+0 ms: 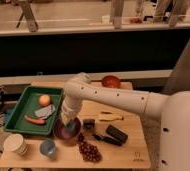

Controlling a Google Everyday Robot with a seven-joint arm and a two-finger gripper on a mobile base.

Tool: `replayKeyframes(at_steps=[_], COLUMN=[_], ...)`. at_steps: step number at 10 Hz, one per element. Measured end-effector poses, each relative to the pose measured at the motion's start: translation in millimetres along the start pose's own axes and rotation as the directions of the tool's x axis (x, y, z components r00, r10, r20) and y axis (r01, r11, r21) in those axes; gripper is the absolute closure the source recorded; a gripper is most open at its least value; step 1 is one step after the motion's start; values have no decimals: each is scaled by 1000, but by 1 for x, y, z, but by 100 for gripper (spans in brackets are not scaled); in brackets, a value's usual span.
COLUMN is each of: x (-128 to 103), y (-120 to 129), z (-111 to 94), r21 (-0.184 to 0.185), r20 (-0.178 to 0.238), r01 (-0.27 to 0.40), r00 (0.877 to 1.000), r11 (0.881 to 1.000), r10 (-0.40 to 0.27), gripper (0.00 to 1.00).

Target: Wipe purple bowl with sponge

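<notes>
Your end effector [68,123] is above the purple bowl [68,134], which sits on the counter [133,150] toward its front left, just at the 4 o'clock corner of the green tray [19,107]. The sponge isn't visible to you here. The small blue cup [48,148] stands at the bowl's 8 o'clock, grapes [88,150] at its 4 o'clock, and the orange-brown bowl [110,81] well off at 1 o'clock.

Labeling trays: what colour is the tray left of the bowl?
Green tray, camera view; gripper is above the purple bowl.
</notes>
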Motion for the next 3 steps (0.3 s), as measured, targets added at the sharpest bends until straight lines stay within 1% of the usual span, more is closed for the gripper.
replayKeyframes(at_steps=[1,2,3], x=[0,-2,-4], y=[2,4,5], z=[-1,0,4], r21=[0,-10,-31], r20=[-1,4,13], r01=[-2,2,8], r00=[1000,1000,1000], r11=[1000,1000,999], r10=[2,-2,-7], gripper=[99,100,100])
